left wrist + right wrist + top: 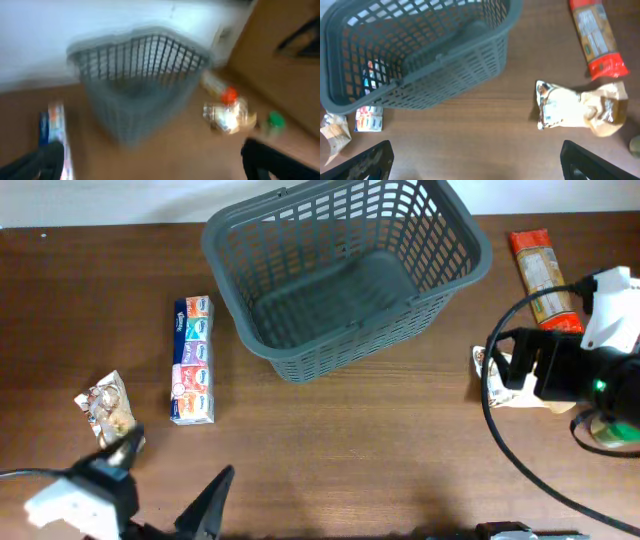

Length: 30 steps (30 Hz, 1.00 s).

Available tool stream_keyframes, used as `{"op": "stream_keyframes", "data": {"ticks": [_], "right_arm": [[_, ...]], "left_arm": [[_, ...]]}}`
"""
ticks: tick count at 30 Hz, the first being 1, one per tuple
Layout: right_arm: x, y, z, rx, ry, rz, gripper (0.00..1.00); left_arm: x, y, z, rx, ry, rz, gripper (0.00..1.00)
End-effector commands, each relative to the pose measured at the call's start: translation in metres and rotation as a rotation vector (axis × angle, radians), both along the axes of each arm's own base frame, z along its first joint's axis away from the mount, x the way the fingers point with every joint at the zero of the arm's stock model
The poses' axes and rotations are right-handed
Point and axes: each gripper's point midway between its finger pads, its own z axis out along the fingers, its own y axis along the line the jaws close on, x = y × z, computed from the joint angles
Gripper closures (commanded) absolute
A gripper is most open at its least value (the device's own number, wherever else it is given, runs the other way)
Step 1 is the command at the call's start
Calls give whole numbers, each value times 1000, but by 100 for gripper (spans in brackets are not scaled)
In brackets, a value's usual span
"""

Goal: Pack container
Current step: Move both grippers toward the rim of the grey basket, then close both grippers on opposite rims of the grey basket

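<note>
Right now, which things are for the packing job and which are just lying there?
For the job: basket, tissue pack, snack bag, pasta packet, tan bag.
Just there: table, black cable.

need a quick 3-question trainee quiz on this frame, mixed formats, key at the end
1. Multiple choice: in the overhead view, what lies just left of the grey basket? A) a strip of tissue packs B) a glass jar C) a spoon
2. True or false: the grey basket is empty.
3. Fill in: the left gripper and the right gripper are both ____.
Key: 1 A; 2 true; 3 open.
</note>
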Motion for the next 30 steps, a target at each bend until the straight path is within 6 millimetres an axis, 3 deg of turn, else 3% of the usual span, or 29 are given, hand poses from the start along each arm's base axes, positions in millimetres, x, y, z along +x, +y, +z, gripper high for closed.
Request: {"op": "stream_keyframes", "data": {"ticks": [1, 4, 8, 13, 17, 23, 27, 28, 30], "right_arm": [[7, 7, 16, 13, -43, 51, 1], [17, 11, 21, 28, -49, 66, 1], [31, 21, 29, 68, -65, 106, 1], [44, 35, 33, 129, -65, 166, 1], [48, 36, 28, 138, -43, 172, 1], [42, 40, 24, 156, -12, 185, 1], [37, 40, 20, 146, 10, 197, 1], [36, 40, 21, 145, 7, 198, 1], [36, 40, 21, 145, 6, 198, 1]], "left_arm": [[10, 19, -31, 33, 246, 119, 0], [2, 25, -43, 55, 367, 148, 0], [-5, 25, -35, 65, 387, 142, 0], [-10, -5, -19, 83, 301, -77, 0], [9, -21, -19, 122, 306, -231, 0], [54, -27, -23, 258, 289, -363, 0], [85, -51, 5, 238, 207, -469, 1], [93, -63, 20, 244, 155, -518, 0], [98, -79, 36, 254, 102, -577, 0]]}}
